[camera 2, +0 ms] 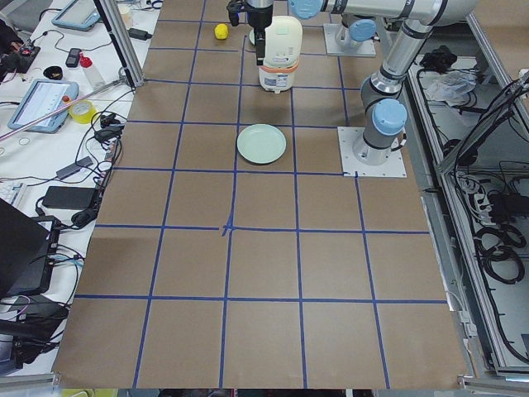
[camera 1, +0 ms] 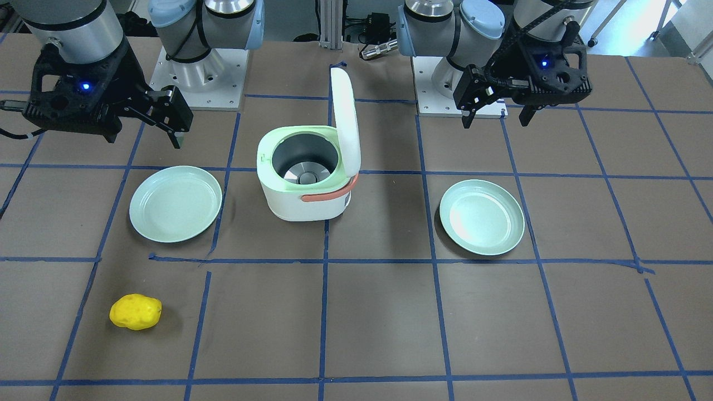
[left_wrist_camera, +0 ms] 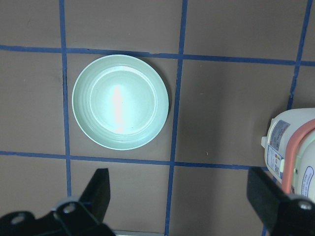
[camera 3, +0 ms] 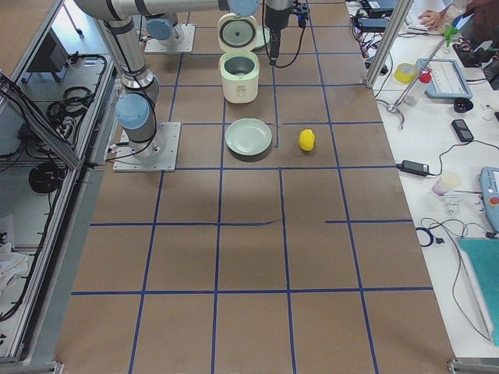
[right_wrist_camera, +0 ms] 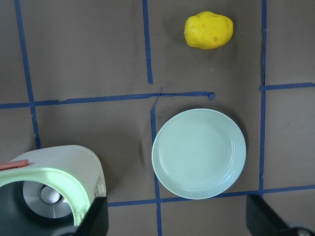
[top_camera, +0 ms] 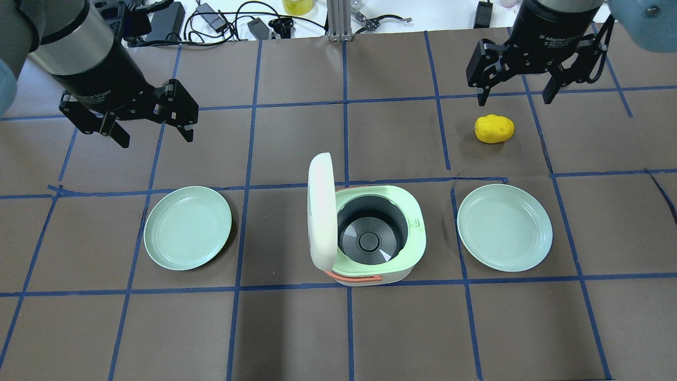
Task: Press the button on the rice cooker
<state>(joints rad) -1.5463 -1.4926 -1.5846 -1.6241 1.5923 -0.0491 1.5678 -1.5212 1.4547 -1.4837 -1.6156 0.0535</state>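
Black left gripper [top_camera: 155,132]: raised over the table at the far left, fingers spread wide with nothing between them; well apart from the rice cooker.
Brown table [top_camera: 296,333]: paper-covered, crossed by a grid of blue tape [top_camera: 345,132].
Left plate [top_camera: 188,227]: pale green, round, flat on the table, bare; beside the cooker's lid side but not touching it.
Rice cooker [top_camera: 407,211]: white body with a light-green rim, at the middle of the table, between the two plates; upright, sitting over a tape line.
Lid [top_camera: 321,211]: white, swung open and standing about upright on the side toward the left plate.
Inner well [top_camera: 368,241]: dark walls, a silver disc with a round hub at the bottom.
Handle [top_camera: 355,277]: orange, folded down against the body.
Button: cannot tell which part it is from these views.
Right plate [top_camera: 505,227]: same pale green, bare, just beside the cooker's open side, apart from it.
Yellow lump [top_camera: 494,129]: rounded, pitted skin, lying on the table beyond the right plate, across a tape line from it.
Right gripper [top_camera: 514,95]: raised at the far right, high above the yellow lump, fingers parted and holding nothing.
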